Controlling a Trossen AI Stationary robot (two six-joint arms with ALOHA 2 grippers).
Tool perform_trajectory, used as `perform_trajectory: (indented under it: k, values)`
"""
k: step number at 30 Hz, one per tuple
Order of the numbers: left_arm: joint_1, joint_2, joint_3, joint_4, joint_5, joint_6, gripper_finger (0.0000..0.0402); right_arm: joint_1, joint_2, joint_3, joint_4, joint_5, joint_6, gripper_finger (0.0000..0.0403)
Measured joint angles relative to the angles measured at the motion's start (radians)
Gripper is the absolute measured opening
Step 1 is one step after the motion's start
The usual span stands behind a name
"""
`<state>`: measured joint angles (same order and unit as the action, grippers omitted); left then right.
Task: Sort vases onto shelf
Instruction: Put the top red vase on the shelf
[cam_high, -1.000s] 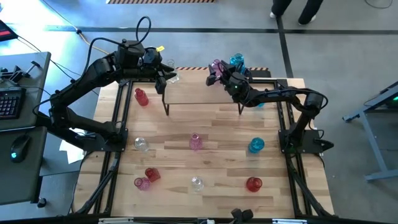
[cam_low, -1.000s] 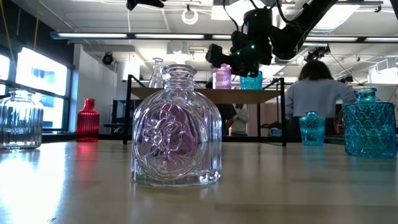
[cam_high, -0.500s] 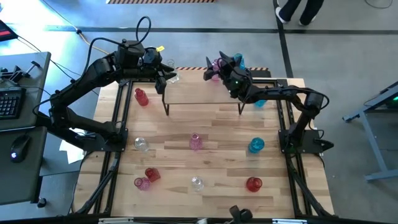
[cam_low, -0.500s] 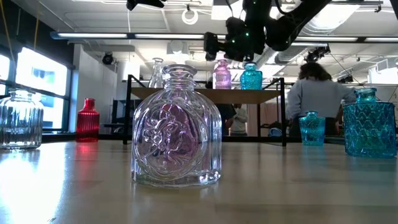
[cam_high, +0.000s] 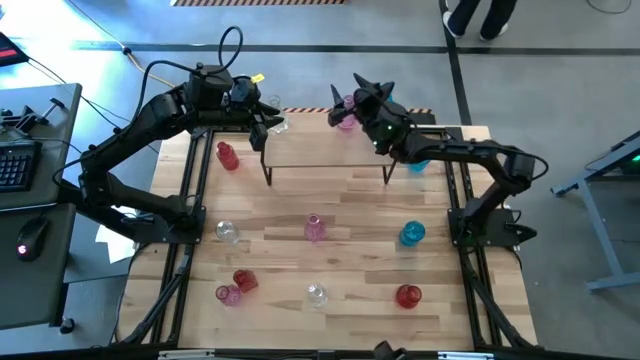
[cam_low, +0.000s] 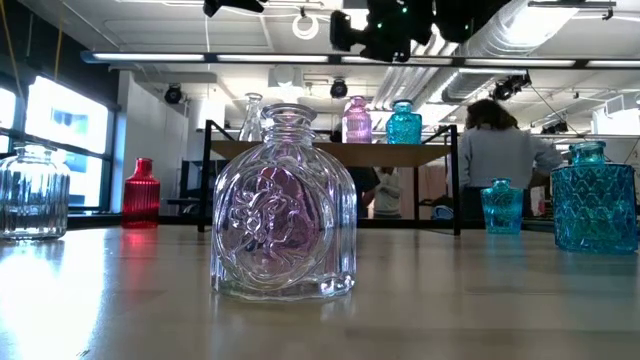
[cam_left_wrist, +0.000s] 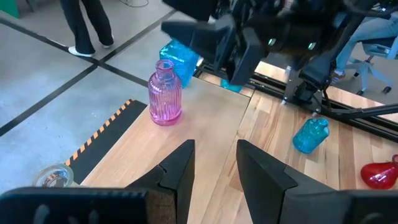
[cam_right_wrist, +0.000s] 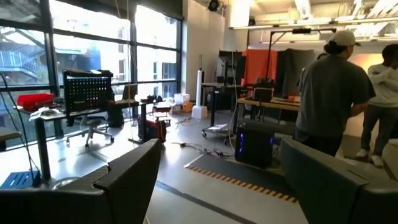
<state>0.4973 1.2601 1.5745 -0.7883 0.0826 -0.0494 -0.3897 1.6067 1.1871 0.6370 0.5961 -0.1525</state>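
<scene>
Wide apart and empty, my right gripper (cam_high: 352, 88) hangs at upper centre of the high view, above the ribbed pink glass vase (cam_high: 346, 109) and faceted blue glass vase (cam_low: 404, 123) on the raised light-wood shelf (cam_high: 330, 150). My left gripper (cam_high: 268, 120), jaws narrowly parted on nothing, hovers at the shelf's left end. Glass looks slick and breakable; I'd pinch the narrow necks, gently.

No legible text, brand marks or numbers appear in any view, whether on the vases, the shelf, the arms or the room beyond.
</scene>
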Motion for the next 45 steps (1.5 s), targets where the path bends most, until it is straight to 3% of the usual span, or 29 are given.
perform_trajectory:
  k: [14,28,35,45]
  values:
    - [0.0,0.0,0.0,0.024,0.0,0.0,0.0111,0.037,-0.157,0.064,-0.396,-0.013,0.066,0.0319]
    - [0.005,0.004,0.001,0.076,-0.006,-0.041,0.0111,0.101,-0.21,0.065,-0.539,-0.014,0.066,0.0319]
    - [0.028,0.004,0.001,-0.045,-0.017,-0.085,0.0106,0.109,-0.231,0.065,-0.581,-0.038,0.064,0.0319]
    - [0.113,0.004,0.001,-0.298,-0.198,-0.156,0.0094,0.103,-0.249,0.064,-0.66,-0.055,0.036,0.0319]
